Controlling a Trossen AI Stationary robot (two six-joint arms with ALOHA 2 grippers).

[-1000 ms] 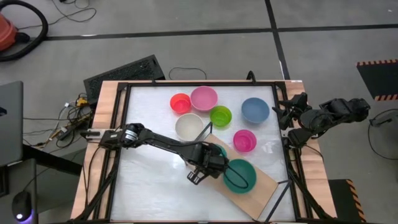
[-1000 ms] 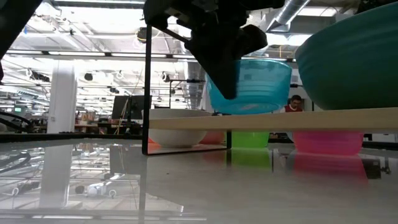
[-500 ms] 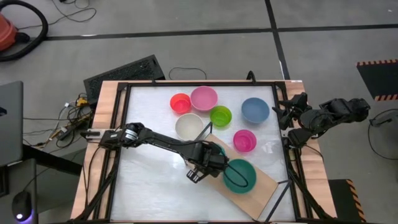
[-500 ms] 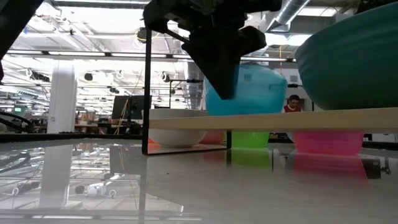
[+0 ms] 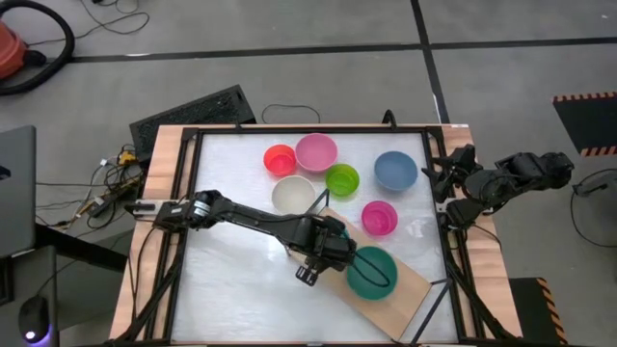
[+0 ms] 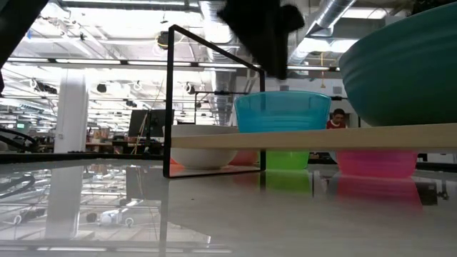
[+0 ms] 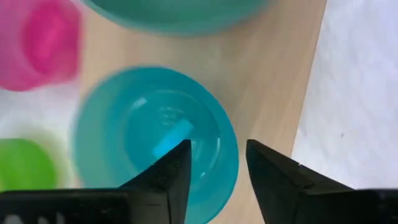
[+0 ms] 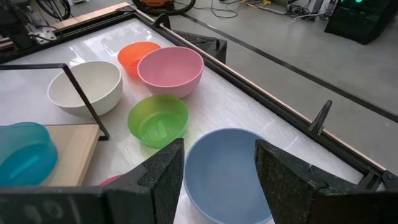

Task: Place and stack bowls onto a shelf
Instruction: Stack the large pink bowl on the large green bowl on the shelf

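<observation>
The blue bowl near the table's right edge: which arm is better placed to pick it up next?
The right arm. Its end effector is half open close to the blue bowl, while the left end effector is over the shelf.

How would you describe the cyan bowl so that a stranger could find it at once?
Find the light-wood shelf lying aslant near the table's front edge. Two bowls stand on it: the cyan bowl is the smaller one, under the open left gripper, beside the wider dark green bowl.
</observation>
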